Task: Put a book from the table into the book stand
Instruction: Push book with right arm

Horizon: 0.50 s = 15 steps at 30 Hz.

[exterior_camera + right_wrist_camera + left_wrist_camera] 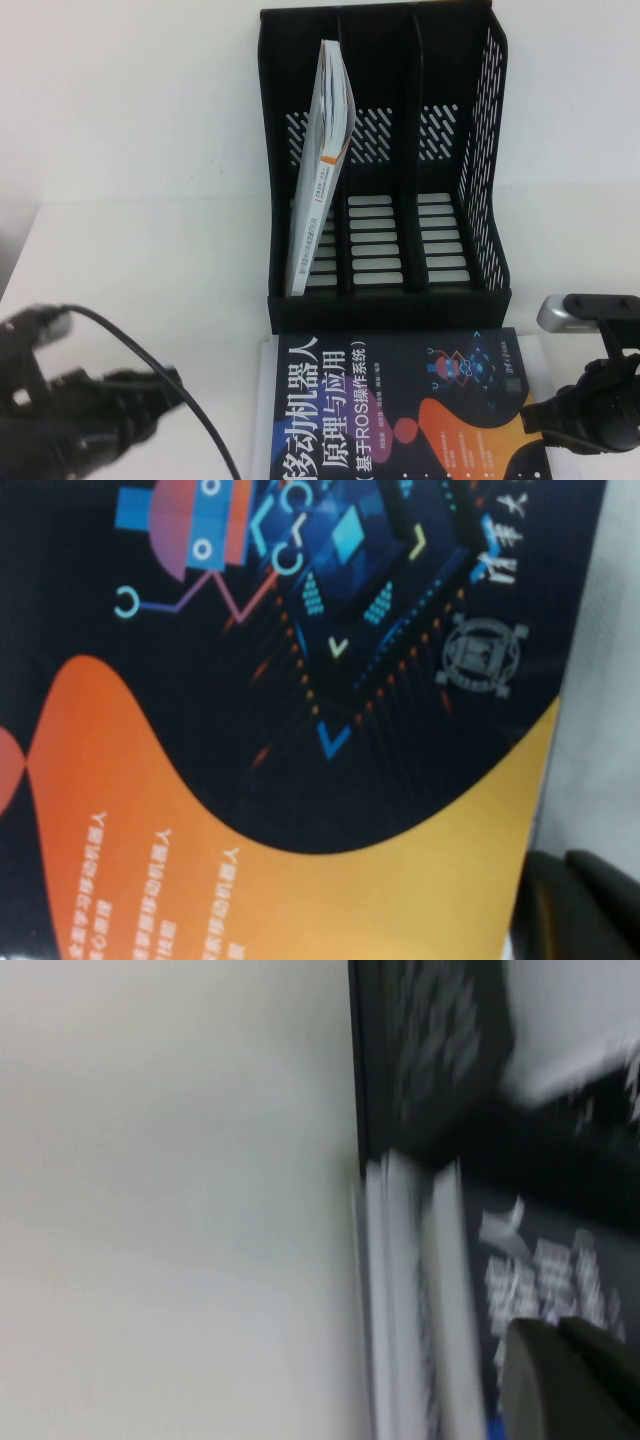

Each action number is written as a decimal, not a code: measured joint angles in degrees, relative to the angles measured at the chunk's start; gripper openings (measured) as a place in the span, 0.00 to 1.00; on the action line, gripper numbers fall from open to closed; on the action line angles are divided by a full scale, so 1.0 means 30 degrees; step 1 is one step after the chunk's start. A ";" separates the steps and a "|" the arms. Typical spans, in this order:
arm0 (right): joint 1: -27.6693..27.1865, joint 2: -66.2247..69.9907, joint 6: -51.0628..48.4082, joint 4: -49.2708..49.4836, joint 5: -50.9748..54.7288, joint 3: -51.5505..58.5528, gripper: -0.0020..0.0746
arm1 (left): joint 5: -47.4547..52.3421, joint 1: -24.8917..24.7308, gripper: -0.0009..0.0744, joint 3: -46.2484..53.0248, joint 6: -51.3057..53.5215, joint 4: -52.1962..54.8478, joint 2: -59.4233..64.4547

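Observation:
The dark navy book [400, 410] lies flat, cover up, on the white table [150, 200], right in front of the black book stand [480, 150]. My left gripper [170, 395] is raised at the front left, a short way off the book's left edge, fingers together and empty. In the left wrist view its tips [560, 1335] hang over the book's cover [540, 1260], with the stand [430, 1050] beyond. My right gripper [530, 418] is at the book's right edge, fingers together. In the right wrist view its tips [565, 865] sit beside the book's cover [250, 730].
A white book with an orange-marked spine [325, 150] leans in the stand's left compartment. The middle and right compartments hold nothing. White page edges [410, 1310] show under the navy book's left side. A black cable [170, 380] loops over the left arm.

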 joint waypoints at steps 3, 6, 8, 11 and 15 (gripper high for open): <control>0.0000 0.0031 0.0000 -0.0004 0.0159 -0.0114 0.03 | -0.0873 0.0000 0.01 -0.0603 -0.0084 -0.0126 -0.0998; 0.0000 0.0040 0.0000 0.0010 0.0365 -0.0290 0.03 | -0.1138 0.0000 0.01 -0.0979 -0.0454 -0.0161 -0.2055; 0.0000 0.0074 0.0000 0.0040 0.0585 -0.0459 0.03 | -0.1402 0.0000 0.01 -0.1066 -0.0958 -0.0164 -0.2758; 0.0000 0.0074 0.0000 0.0126 0.0832 -0.0650 0.03 | -0.2605 -0.0013 0.01 -0.1066 -0.1794 -0.0239 -0.3503; 0.0173 0.0153 0.0000 0.0200 0.0966 -0.0769 0.03 | -0.4033 -0.0013 0.03 -0.1066 -0.2044 -0.0316 -0.4080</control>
